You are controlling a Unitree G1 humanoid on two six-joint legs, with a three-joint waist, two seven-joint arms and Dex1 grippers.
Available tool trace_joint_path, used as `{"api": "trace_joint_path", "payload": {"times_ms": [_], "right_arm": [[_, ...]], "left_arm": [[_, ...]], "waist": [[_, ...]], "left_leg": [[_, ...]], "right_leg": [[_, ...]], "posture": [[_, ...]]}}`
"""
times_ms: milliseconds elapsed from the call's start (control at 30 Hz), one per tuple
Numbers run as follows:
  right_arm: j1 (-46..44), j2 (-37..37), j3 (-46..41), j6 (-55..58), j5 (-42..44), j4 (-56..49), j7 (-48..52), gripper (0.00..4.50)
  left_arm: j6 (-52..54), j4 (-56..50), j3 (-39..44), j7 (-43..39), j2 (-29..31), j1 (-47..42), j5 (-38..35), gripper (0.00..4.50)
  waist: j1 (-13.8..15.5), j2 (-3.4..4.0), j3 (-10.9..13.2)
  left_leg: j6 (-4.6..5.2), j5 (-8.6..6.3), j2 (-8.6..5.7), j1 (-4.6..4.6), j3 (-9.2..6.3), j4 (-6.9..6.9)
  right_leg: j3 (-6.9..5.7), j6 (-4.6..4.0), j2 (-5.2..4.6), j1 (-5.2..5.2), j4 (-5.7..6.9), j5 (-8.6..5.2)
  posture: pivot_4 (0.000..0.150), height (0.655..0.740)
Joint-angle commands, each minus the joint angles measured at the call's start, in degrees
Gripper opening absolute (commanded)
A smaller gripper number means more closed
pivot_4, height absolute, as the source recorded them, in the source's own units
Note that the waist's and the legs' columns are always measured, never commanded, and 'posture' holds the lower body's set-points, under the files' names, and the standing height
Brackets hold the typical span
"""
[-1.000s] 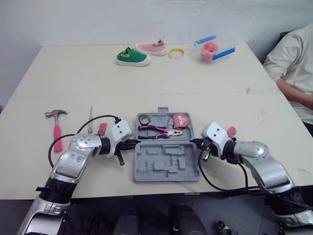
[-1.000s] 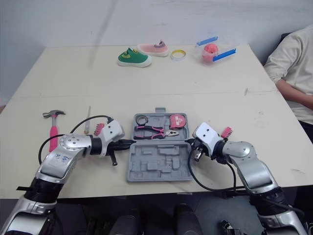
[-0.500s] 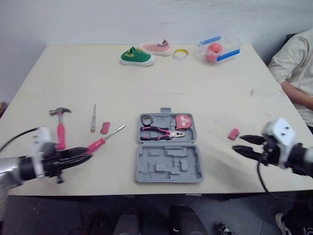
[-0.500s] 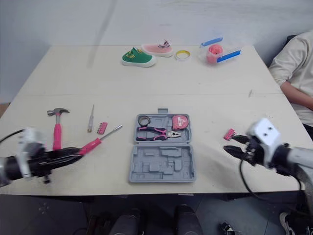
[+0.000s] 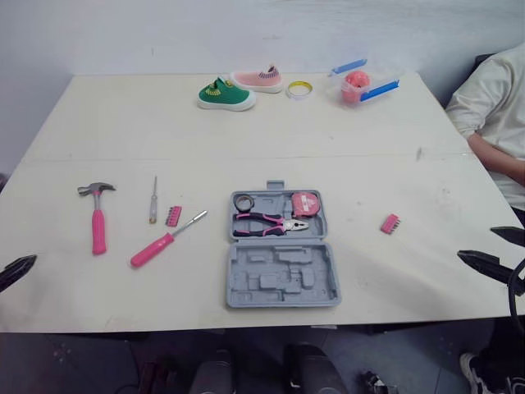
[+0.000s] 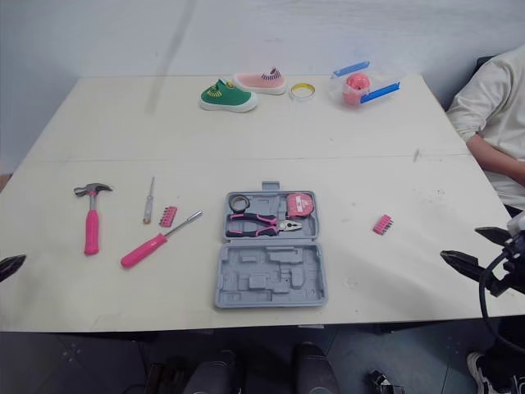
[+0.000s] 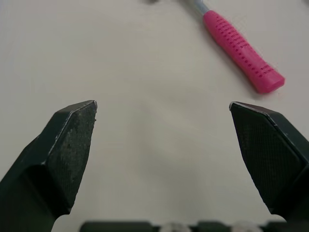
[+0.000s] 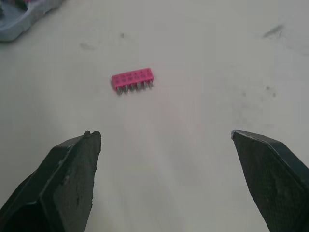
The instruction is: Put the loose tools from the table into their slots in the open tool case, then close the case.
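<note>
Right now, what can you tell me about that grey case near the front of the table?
The grey case looks like moulded plastic and lies open flat on the table, both halves facing up. The far half holds pink-handled pliers, a pink tape measure and a small dark ring; the near half's shaped slots are empty. A small tab juts from its far edge.

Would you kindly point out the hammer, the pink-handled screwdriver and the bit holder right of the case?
hammer (image 5: 98, 231): left eye view, middle of its pink handle.
pink-handled screwdriver (image 5: 152, 250): left eye view, middle of the handle.
bit holder (image 8: 132, 77): right wrist view, middle of its pink strip.
</note>
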Motion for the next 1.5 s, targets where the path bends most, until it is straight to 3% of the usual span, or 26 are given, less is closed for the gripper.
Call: {"api": "trace_joint_path", "payload": {"times_ms": [33,233,433,567,833,1133,1367,1467,1500], "right_arm": [[-5.2,1.0,4.0,1.0,5.3,-6.8,-1.6,4.50],[-18.5,5.0,16.5,9.0,17.4,-20.3,-7.9,4.50],[-29.7,10.9,27.1,13.1,23.7,-23.8,-14.3,4.50],[-33.3,12.7,33.1,13.1,23.6,-25.5,-14.9,4.50],[-37.4,13.2,36.7,12.8,24.0,-25.3,-14.6,4.50],[-39.2,14.0,37.5,12.4,24.4,-24.7,-14.8,4.50],[-39.7,13.5,38.0,11.7,23.3,-24.4,-14.2,4.50],[-39.8,12.3,38.1,11.1,22.4,-24.3,-13.5,4.50],[-39.9,12.0,37.8,11.3,22.7,-24.2,-13.3,4.50]], "left_arm": [[6.0,-10.3,-4.0,5.6,-2.0,-2.2,-1.6,4.45],[33.9,-27.5,-13.7,25.1,-9.3,-16.7,-4.7,4.45],[50.1,-30.5,-20.0,36.4,-14.4,-28.4,-1.5,4.45],[49.5,-25.1,-24.3,39.3,-16.4,-32.6,1.1,4.45],[43.4,-13.9,-27.3,39.2,-21.5,-37.8,2.5,4.45],[40.7,-8.9,-32.7,37.6,-20.6,-38.9,5.3,4.45],[38.5,-8.5,-32.3,39.6,-23.4,-38.5,7.2,1.45],[36.8,-7.8,-29.7,40.0,-21.6,-39.1,7.9,0.09],[36.7,-7.8,-29.1,39.2,-20.3,-39.3,7.8,0.04]], "waist": [[-0.1,0.00,0.0],[0.1,0.00,0.0],[0.0,-0.09,0.0],[0.2,-0.09,0.0],[0.4,-0.13,0.0],[1.5,-0.13,0.0],[1.7,-0.14,-0.1],[1.7,-0.14,-0.1],[1.6,-0.14,-0.1]], "left_leg": [[-0.02,0.01,0.01,0.00,-0.01,0.00],[-0.11,0.07,0.01,-0.11,-0.02,0.05],[-0.38,0.22,-0.05,-0.18,0.01,0.25],[-0.42,0.25,-0.06,-0.21,0.00,0.26],[-0.40,0.26,-0.09,-0.24,0.00,0.33],[-0.41,0.27,-0.10,-0.19,0.01,0.38],[-0.40,0.27,-0.11,-0.20,0.00,0.38],[-0.39,0.27,-0.12,-0.20,0.00,0.38],[-0.39,0.27,-0.11,-0.20,0.00,0.38]], "right_leg": [[-0.01,0.00,0.01,-0.01,0.03,0.00],[-0.04,0.03,0.10,-0.08,0.14,0.02],[-0.02,0.13,0.21,-0.09,0.47,0.07],[-0.05,0.13,0.23,-0.12,0.47,0.07],[-0.06,0.13,0.20,-0.12,0.46,0.07],[-0.06,0.13,0.19,-0.12,0.44,0.07],[-0.07,0.13,0.17,-0.10,0.46,0.07],[-0.08,0.13,0.16,-0.09,0.45,0.07],[-0.08,0.13,0.16,-0.09,0.45,0.07]], "posture": [[0.150,0.7400],[0.150,0.7400],[0.150,0.7400],[0.150,0.7400],[0.150,0.7400],[0.150,0.7400],[0.150,0.7400],[0.150,0.7400],[0.150,0.7400]]}}
